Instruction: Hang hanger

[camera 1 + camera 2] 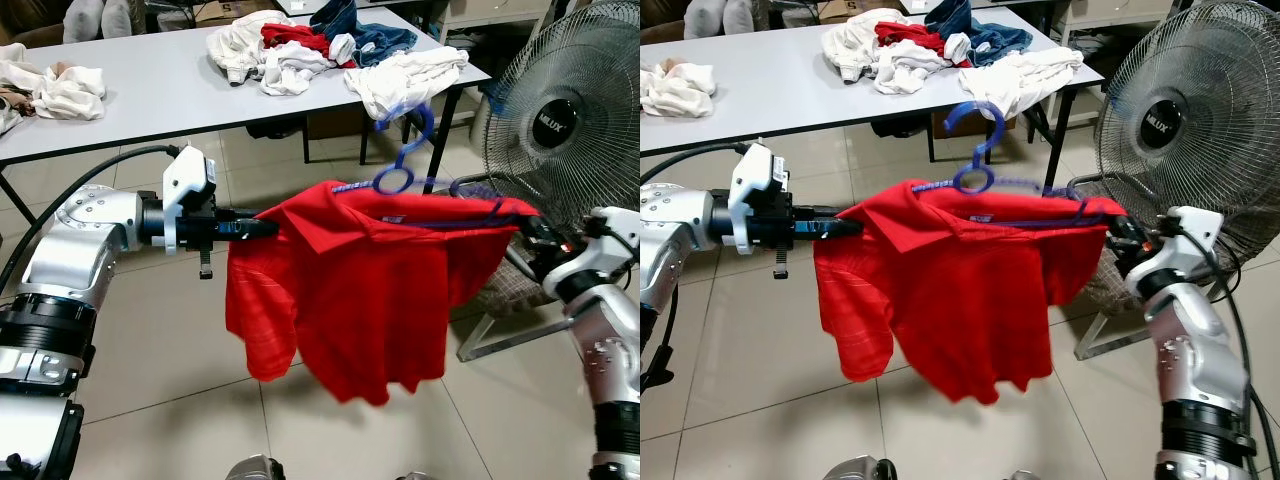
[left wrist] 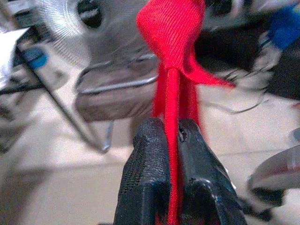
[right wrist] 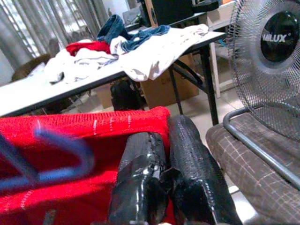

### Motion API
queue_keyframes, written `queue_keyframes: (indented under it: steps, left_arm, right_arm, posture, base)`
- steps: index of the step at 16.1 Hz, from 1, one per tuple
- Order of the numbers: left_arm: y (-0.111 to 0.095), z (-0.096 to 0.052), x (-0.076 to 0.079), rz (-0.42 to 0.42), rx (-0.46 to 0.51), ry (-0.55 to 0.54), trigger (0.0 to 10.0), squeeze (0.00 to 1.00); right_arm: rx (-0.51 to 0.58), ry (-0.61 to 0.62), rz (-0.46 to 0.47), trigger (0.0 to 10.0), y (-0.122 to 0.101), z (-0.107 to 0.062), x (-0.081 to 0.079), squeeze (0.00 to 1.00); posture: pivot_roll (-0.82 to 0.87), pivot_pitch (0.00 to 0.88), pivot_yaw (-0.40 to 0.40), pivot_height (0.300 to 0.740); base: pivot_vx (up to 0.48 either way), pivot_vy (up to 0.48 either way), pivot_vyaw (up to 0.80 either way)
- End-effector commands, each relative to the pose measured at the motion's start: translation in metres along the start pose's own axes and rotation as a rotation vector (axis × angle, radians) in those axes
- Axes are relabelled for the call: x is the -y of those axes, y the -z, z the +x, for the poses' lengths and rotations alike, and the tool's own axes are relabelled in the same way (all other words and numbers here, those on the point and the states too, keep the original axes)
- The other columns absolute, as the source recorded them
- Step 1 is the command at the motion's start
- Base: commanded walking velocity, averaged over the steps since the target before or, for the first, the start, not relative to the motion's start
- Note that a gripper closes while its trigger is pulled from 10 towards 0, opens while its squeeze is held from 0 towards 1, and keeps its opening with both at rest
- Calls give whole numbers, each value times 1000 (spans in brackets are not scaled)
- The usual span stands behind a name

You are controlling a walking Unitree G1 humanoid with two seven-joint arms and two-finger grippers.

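A red polo shirt (image 1: 350, 280) hangs on a blue plastic hanger (image 1: 405, 165) in mid-air before me, the hook pointing up. My left gripper (image 1: 262, 227) is shut on the shirt's left shoulder; red cloth (image 2: 172, 140) is pinched between its black fingers (image 2: 145, 178). On the other side, my right gripper (image 1: 527, 228) is shut on the shirt's right shoulder at the hanger's end, and the wrist view has red cloth (image 3: 93, 126) and a blue bar (image 3: 56, 154) at its fingers (image 3: 187, 164).
A grey table (image 1: 150, 95) with heaps of clothes (image 1: 300, 50) stands behind. A large standing fan (image 1: 565, 120) and a checked chair seat (image 3: 253, 159) are close on the right. Tiled floor (image 1: 150, 340) lies below.
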State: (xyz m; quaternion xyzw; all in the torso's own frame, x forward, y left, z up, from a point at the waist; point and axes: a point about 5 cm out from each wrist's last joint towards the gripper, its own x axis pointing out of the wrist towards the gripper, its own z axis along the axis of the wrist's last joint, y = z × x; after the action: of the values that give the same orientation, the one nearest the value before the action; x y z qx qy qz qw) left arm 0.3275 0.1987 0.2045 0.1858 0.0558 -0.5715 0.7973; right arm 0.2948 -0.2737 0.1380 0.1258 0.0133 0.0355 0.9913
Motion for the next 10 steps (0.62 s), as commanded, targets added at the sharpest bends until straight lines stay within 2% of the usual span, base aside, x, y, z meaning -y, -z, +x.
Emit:
queue_keyframes:
  steps: [1,3,6,7,9,10]
  left_arm:
    - [4,-22,-12,28,-90,-122,0,0]
    - [8,-26,-20,73,-166,-240,0,0]
    - [12,-27,-24,120,-194,-339,0,0]
    - [16,-21,-21,129,-207,-339,0,0]
    - [26,-3,-3,154,-265,-232,0,0]
    - [29,1,2,154,-277,-198,0,0]
  right_arm:
    - [56,110,-2,0,-18,-13,27,0]
    - [53,90,-9,0,-22,-15,28,0]
    - [56,66,-9,0,-24,-15,23,0]
    - [54,39,-10,0,-25,-14,18,0]
    - [46,-15,-50,0,-28,-10,5,0]
    - [44,-19,-51,0,-29,-8,4,0]
  posture:
    - [-9,0,75,740]
    - [-8,0,76,740]
    - [-7,0,77,740]
    - [-6,0,76,740]
    - [-8,0,78,740]
    - [-8,0,78,740]
  base:
    - [0,0,0]
    - [0,0,0]
    - [0,0,0]
    - [0,0,0]
    - [0,0,0]
    - [0,0,0]
